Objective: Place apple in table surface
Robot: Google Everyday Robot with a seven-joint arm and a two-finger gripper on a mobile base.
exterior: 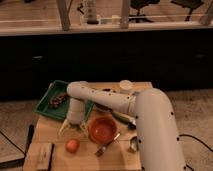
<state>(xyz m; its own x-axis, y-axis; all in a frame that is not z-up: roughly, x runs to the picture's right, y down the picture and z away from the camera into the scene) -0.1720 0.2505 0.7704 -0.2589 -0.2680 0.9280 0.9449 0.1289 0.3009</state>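
Note:
The apple [72, 145] is a small orange-red fruit resting on the light tan wooden table surface [55, 132], near the front left. My gripper [71, 128] hangs from the white arm just above and behind the apple, its pale fingers [64, 128] spread apart and holding nothing. The apple lies free, a short way in front of the fingertips.
An orange-red bowl [103, 128] stands right of the apple. A dark green tray [52, 102] with small dark items sits at the back left. A fork [106, 146], a white cup [125, 86], a wooden block [41, 156] and a small metal cup [133, 144] are also on the table.

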